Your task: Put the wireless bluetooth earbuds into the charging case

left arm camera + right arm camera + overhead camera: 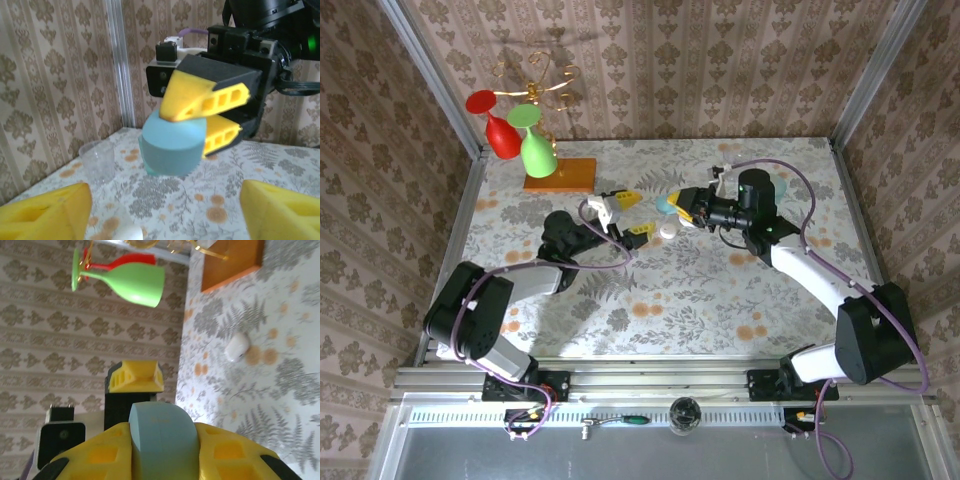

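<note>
While the right fingers [200, 95] are clamped top and bottom on the blue case [172, 145], the left fingers [45, 210] stand wide apart just in front of it, holding nothing. Seen from above, the case [667, 205] is over the middle of the bench [720, 300], between the two arms' tips. A white pebble [668, 230] lies on the bench just beside it. A clear cup [97, 160] stands beyond, near the wall. A green glass [125, 282] and a red glass [132, 261] are at the far left corner.
</note>
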Robot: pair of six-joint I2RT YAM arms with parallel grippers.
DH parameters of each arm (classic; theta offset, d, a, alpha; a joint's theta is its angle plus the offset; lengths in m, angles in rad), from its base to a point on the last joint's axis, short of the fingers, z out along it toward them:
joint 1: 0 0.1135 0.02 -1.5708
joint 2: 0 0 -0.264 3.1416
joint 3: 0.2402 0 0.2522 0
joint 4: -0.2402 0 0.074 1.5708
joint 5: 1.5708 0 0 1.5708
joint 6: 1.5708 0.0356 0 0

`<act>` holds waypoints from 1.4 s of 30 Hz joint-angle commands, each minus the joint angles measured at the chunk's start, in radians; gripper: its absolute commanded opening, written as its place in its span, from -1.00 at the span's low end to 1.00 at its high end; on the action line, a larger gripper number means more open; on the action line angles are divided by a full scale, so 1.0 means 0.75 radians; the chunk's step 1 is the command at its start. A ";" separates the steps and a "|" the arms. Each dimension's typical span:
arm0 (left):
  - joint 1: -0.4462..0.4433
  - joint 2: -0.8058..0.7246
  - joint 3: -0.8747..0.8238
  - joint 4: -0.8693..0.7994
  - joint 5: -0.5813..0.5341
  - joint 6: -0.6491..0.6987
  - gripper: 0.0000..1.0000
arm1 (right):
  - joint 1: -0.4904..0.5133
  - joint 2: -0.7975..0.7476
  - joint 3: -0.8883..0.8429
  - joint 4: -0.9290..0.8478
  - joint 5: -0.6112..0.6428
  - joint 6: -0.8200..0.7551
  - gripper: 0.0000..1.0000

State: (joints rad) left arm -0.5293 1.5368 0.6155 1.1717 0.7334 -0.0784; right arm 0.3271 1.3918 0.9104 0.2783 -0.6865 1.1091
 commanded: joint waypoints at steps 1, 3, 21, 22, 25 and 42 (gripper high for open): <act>-0.002 -0.066 -0.029 -0.168 0.045 0.086 0.66 | -0.019 -0.009 -0.071 -0.023 0.081 -0.056 -0.70; -0.011 -0.084 -0.031 -0.273 0.048 0.131 0.76 | -0.024 0.053 -0.112 0.004 0.091 -0.056 -0.70; -0.195 -0.046 -0.044 -0.751 -0.069 0.402 1.00 | -0.041 0.454 -0.312 0.147 0.220 -0.142 -0.64; -0.198 -0.044 -0.038 -0.771 -0.075 0.413 1.00 | -0.043 0.463 -0.312 0.136 0.235 -0.148 -0.60; -0.207 -0.040 -0.022 -0.808 -0.095 0.426 1.00 | -0.053 0.470 -0.323 0.111 0.293 -0.152 -0.47; -0.070 -0.370 -0.059 -1.024 -0.544 0.338 1.00 | -0.194 -0.104 -0.224 -0.515 0.817 -0.683 0.88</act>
State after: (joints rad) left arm -0.6174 1.3445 0.5880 0.4416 0.4538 0.1902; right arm 0.2001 1.3849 0.6968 0.0269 -0.2317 0.7666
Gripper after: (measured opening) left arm 0.998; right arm 0.932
